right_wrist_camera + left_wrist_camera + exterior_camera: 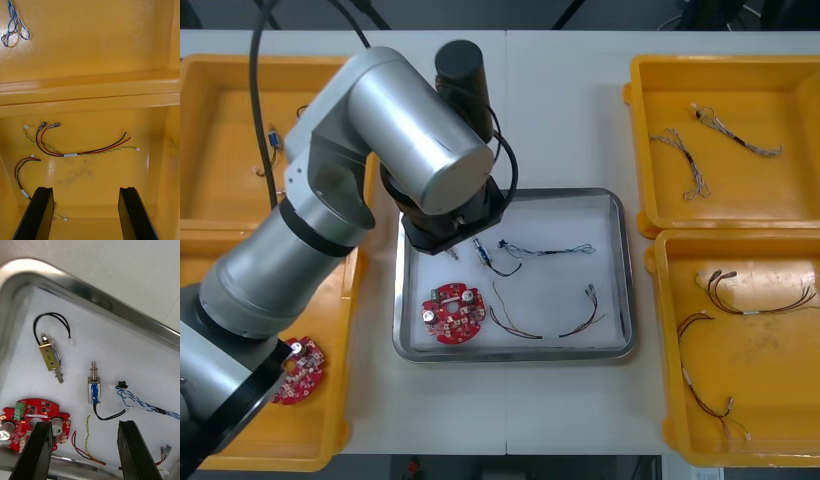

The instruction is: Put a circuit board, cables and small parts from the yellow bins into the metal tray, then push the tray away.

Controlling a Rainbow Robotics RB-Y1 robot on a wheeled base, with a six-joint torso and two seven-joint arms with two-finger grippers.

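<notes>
The metal tray (626, 290), white inside, holds a round red circuit board (451, 312), a blue and white cable (546, 250), red and yellow cables (545, 322) and two small metal parts (480, 251). My left arm (410, 140) hangs over the tray's far left corner. My left gripper (88, 452) is open above the tray, holding nothing. Two small metal parts (50, 357) (94, 388) lie just ahead of its fingers, with the board (33, 419) by one finger and the blue and white cable (144, 405) by the other. My right gripper (85, 213) is open over a bin's red and black cable (82, 150).
Yellow bins stand on both sides of the tray. The near left bin (330, 440) holds another red board (298, 370). The far right bin (650, 130) holds blue and white cables (685, 165). The near right bin (670, 400) has red and black cables (755, 295).
</notes>
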